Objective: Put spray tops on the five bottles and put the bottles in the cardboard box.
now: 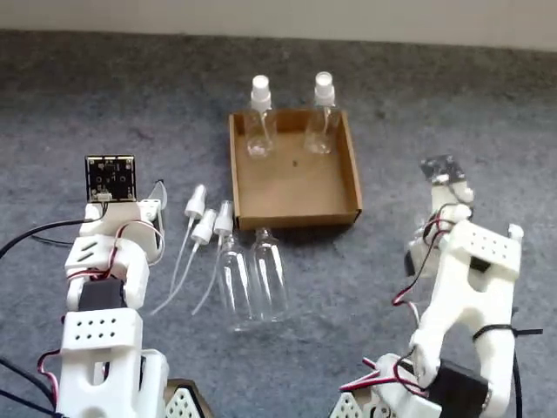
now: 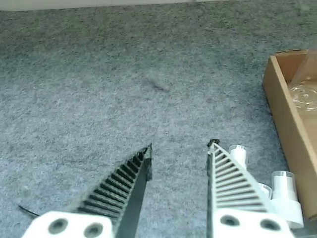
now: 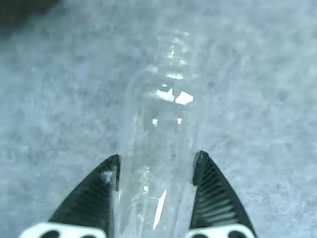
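A: How is the right gripper point(image 3: 158, 156) found?

B: It is closed on a clear bottle point(image 3: 163, 99), with one finger set against each side of the body. The threaded neck is pointed away from the jaws, and grey carpet point(image 3: 257, 74) is seen beyond it.

A: And the left gripper point(image 2: 181, 146)?

B: Its jaws are held apart and nothing is gripped between them. Bare carpet is seen under the gap.

A: Where are the spray tops point(image 1: 204, 228) placed relative to it?

B: Twelve o'clock is taken as straight away from the arms in the high view. Three loose tops are laid at three o'clock of the left arm point(image 1: 109, 261), just beside one finger point(image 2: 228, 183). Their thin tubes are trailed toward seven o'clock.

A: The cardboard box point(image 1: 352, 174)?

B: It is set between the arms and farther out. Two capped bottles point(image 1: 259, 122) are stood upright inside it, at eleven and one o'clock against the far wall.

A: The other bottles?

B: Two lying bottles point(image 1: 268, 274) are placed side by side at seven o'clock of the box, with their necks turned toward its near wall and close to it. The right arm point(image 1: 470, 270) is seen at four o'clock of the box.
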Available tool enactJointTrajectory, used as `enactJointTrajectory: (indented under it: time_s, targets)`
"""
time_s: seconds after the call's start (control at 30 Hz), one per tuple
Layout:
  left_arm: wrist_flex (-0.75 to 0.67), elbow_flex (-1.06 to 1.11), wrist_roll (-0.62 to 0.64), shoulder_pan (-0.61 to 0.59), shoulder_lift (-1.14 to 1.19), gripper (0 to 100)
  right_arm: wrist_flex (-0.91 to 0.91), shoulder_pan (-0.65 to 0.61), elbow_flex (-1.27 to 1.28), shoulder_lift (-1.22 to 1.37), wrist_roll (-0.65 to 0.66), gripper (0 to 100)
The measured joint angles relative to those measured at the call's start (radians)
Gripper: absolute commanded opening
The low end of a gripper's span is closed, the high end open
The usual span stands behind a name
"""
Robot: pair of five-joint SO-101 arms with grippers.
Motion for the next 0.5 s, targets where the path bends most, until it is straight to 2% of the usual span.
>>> enactJointTrajectory:
  time_s: [0.37, 0.5]
  targets:
    - [0.0, 0.0, 0.0, 0.017, 0.0, 18, -0.075, 0.0, -0.408, 0.516, -0.051, 1.0]
    - [0.0, 0.0, 0.0, 0.017, 0.0, 18, -0.048, 0.0, -0.516, 0.578, -0.061, 12.2]
